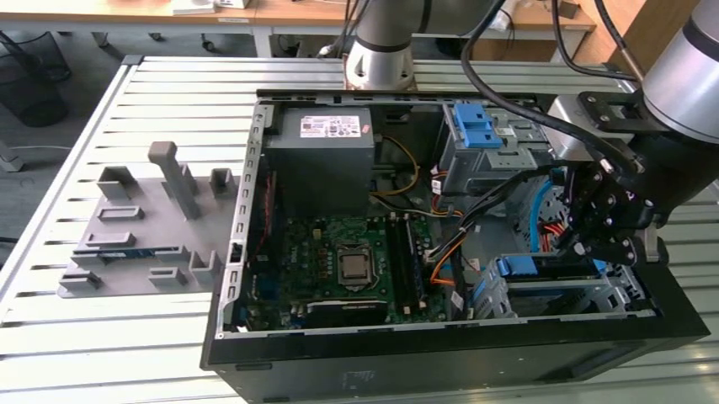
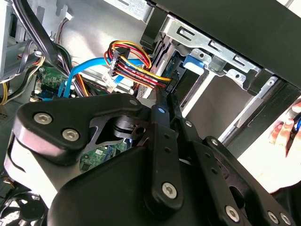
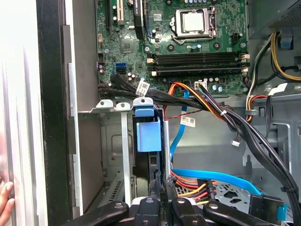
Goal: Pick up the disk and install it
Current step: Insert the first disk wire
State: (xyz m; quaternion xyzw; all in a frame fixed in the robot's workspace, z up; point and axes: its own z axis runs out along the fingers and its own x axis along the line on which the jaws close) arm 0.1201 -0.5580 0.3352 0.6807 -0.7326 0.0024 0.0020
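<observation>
1 disk [image 3: 146,155] stood on edge in the drive cage [image 3: 110,141] at the computer case's [image 1: 450,362] front corner, the gripper [image 3: 157,195] clamped narrowly on it; 1 empty slot lay beside.

Slatted metal table [image 1: 135,84], wooden desks [image 1: 135,10] behind, grey floor [image 1: 45,160].

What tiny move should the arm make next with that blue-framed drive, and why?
Probably a short further push along the slot. In the first wrist view the disk stands on edge inside the metal drive cage, with the gripper right behind its rear edge. The exterior view shows the gripper low over that bay, so seating looks unfinished, though I can't confirm.
</observation>
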